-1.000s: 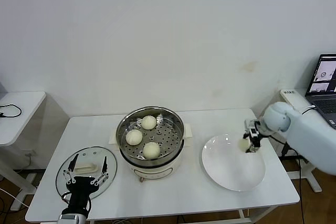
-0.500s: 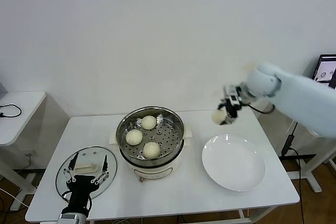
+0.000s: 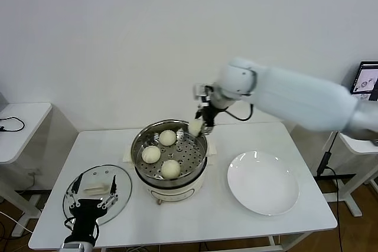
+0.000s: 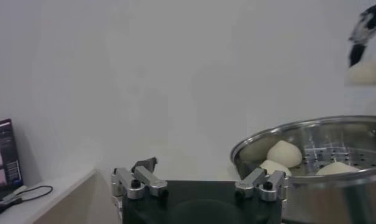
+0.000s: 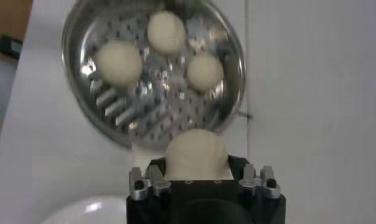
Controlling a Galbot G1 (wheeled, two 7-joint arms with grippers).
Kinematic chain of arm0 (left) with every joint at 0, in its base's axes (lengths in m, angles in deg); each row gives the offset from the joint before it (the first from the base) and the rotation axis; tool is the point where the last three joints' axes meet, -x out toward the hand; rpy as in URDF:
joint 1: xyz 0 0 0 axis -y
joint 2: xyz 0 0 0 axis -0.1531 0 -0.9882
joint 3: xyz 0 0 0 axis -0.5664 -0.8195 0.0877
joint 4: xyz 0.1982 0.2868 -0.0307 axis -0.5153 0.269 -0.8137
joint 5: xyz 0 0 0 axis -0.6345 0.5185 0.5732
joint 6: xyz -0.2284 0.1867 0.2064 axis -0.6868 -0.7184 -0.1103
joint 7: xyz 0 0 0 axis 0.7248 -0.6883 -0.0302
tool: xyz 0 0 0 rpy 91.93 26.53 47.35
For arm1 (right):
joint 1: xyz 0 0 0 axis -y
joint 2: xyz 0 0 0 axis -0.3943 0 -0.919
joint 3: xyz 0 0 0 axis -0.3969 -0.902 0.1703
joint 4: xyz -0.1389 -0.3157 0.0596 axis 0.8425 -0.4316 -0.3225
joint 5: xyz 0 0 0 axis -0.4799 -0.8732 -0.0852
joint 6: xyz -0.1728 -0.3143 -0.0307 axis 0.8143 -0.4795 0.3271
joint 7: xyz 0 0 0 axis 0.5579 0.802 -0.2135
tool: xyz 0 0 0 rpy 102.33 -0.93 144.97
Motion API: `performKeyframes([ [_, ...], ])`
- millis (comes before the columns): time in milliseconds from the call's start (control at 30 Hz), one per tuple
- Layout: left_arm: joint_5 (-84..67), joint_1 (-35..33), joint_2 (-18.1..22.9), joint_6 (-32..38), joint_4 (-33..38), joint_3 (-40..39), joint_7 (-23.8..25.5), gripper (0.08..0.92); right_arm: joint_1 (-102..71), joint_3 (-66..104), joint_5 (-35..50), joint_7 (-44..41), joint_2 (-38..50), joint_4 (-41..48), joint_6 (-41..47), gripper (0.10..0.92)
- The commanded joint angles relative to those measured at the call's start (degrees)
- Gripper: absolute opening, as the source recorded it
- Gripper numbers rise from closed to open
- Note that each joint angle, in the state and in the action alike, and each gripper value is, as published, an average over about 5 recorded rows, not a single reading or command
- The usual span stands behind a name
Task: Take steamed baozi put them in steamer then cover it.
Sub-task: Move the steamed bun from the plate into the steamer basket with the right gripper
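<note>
Holding one round cream-white bun (image 3: 195,127), your right gripper (image 3: 199,126) hangs over the shiny steel steamer's (image 3: 169,171) rim; three buns (image 3: 159,153) inside. Left gripper (image 3: 88,201) open above the glass lid (image 3: 121,175).

Cream-white baozi (image 3: 168,138), shiny perforated steel steamer (image 3: 142,144), white plate (image 3: 263,183).

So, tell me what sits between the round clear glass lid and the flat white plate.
The shiny steel steamer with three buns in its tray stands between the lid and the plate, per the head view.

A plain white wall (image 3: 118,39) is seen behind a white table (image 3: 236,216). A second white desk (image 3: 20,122) is placed left; a laptop (image 3: 366,81) is positioned right.
</note>
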Motion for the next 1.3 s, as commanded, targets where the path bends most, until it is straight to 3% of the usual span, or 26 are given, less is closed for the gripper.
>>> performKeyframes([
  [33,-0.13,-0.05,0.02,0.03,0.04,0.42,0.01,0.823,-5.76,-1.46,1.9,3.1,-9.63,5.37,3.2,0.645],
  [833,-0.34,0.3,0.13,0.14,-0.23,0.61,-0.05,0.823,-11.04,0.61,-3.82,3.62,-9.67,9.82,4.37,0.655],
  [1100,-0.49,0.43,0.07,0.11,-0.21,0.62,-0.06,0.823,-7.54,1.24,-2.74,2.77,-7.3,6.59,4.64,0.799],
  [1300,-0.49,0.57,-0.01,0.07,0.01,0.32,-0.04,0.823,-1.42,1.68,-1.28,1.74,-1.32,-0.18,3.29,0.822],
])
